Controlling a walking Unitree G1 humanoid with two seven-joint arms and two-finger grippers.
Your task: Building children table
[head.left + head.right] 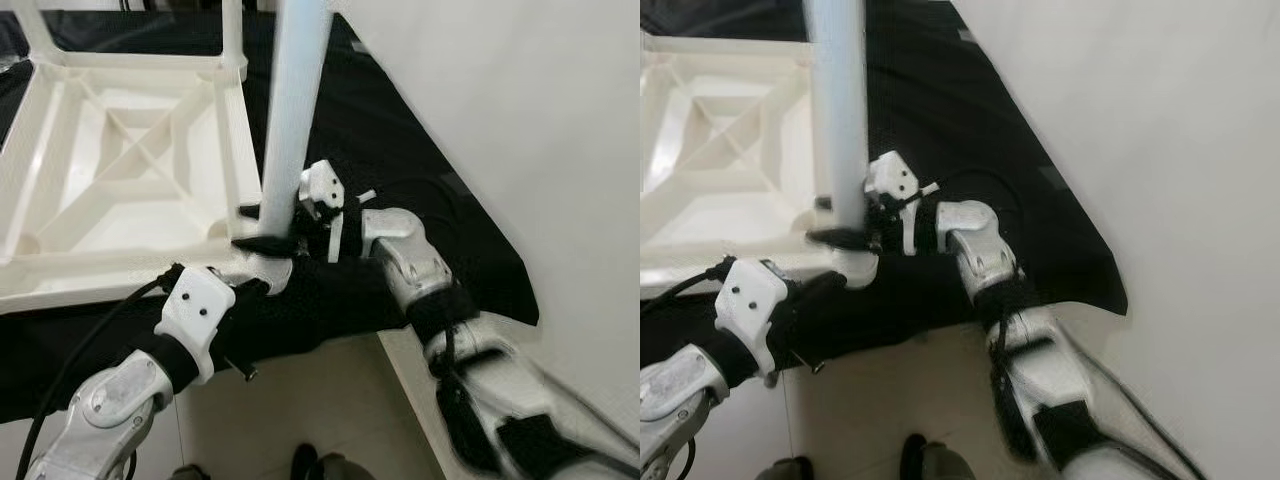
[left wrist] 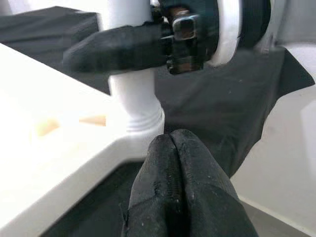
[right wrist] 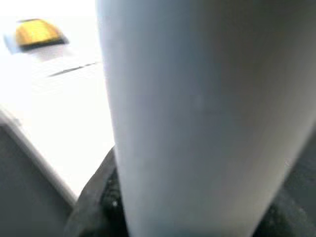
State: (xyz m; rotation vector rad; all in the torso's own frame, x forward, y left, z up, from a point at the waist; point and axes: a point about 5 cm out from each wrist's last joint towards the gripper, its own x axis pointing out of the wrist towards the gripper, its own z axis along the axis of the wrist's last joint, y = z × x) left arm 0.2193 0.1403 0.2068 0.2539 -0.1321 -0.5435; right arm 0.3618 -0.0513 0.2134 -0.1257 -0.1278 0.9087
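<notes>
The table leg (image 1: 293,110) stands upright in the near right corner of the upturned white table top (image 1: 60,265) on the black cloth (image 1: 400,150); the right gripper (image 1: 268,228) clamps its base; the left gripper (image 2: 174,148), fingers pressed together, sits just beside that corner socket.

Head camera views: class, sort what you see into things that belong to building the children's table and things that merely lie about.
Part of the job:
- upturned white tabletop
- white table leg in its corner socket
- right gripper clamped on the leg
- left gripper, shut, at the corner

Just lying about:
- black cloth underneath
- white wall
</notes>
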